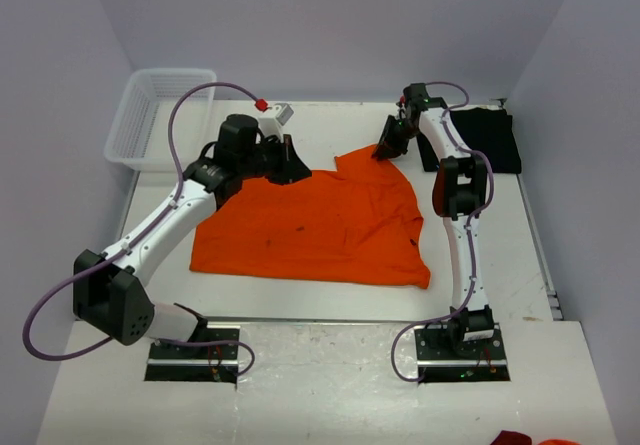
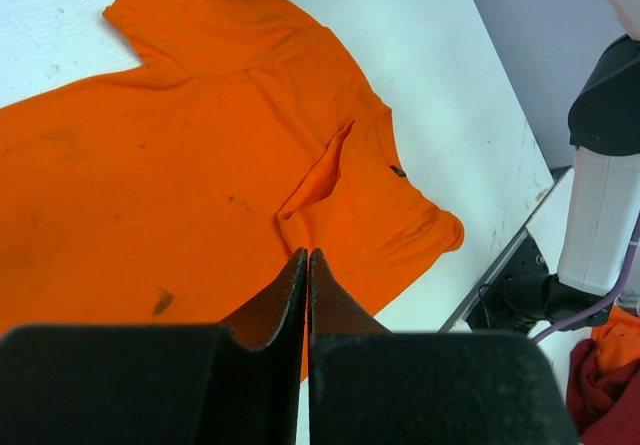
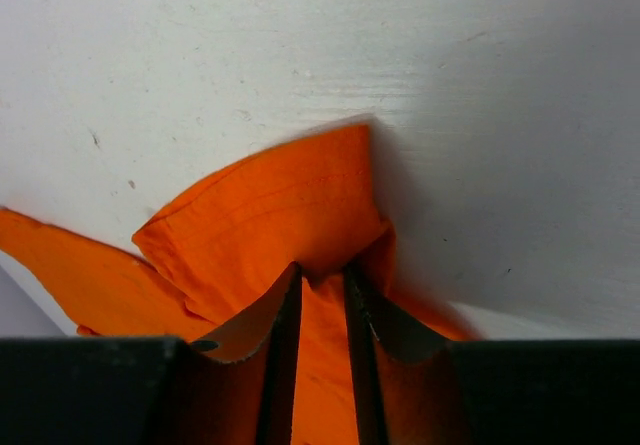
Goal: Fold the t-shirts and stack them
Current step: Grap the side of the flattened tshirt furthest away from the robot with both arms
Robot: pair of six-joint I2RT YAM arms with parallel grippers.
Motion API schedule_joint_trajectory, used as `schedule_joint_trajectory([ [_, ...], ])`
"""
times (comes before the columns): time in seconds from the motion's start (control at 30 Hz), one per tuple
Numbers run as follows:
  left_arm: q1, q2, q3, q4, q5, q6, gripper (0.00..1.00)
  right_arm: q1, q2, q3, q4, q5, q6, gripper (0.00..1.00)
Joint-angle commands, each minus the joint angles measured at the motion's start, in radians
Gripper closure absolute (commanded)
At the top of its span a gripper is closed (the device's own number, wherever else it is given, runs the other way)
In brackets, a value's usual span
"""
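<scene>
We see the orange shirt (image 1: 320,227) spread mostly flat across the middle of the bench (image 1: 520,265), with its far right corner drawn up toward the back. The right hand (image 3: 320,275) is closing on that corner: its wrist view shows orange cloth bunched between the two fingers and fanning out just beyond the tips. The left hand (image 2: 307,257) hovers well above the shirt with its fingers pressed together. No cloth is caught between them. From its wrist view we look across the shirt, which shows a small raised crease and a few dark marks. The black shirt (image 1: 487,137) lies at the far right of the bench, behind the right arm and apart from the orange one. A white basket (image 1: 140,130) stands at the far left corner.
</scene>
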Motion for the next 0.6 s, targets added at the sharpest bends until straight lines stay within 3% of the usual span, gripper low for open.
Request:
schedule_joint_trajectory([
  [0.0,0.014,-0.044,-0.019,0.018,0.031,0.032,1.00,0.007,-0.003,-0.001,-0.019,0.029,0.020,0.76],
  [0.17,0.017,-0.041,-0.024,0.010,0.035,0.041,1.00,0.013,-0.026,-0.029,0.023,0.064,0.033,0.99],
  [0.37,0.017,-0.028,-0.067,0.013,-0.010,0.035,1.00,0.042,-0.121,-0.091,0.119,0.139,-0.053,1.00],
  [0.57,0.025,0.073,-0.093,-0.080,-0.237,-0.035,1.00,0.053,-0.239,-0.197,0.224,0.179,-0.136,1.00],
])
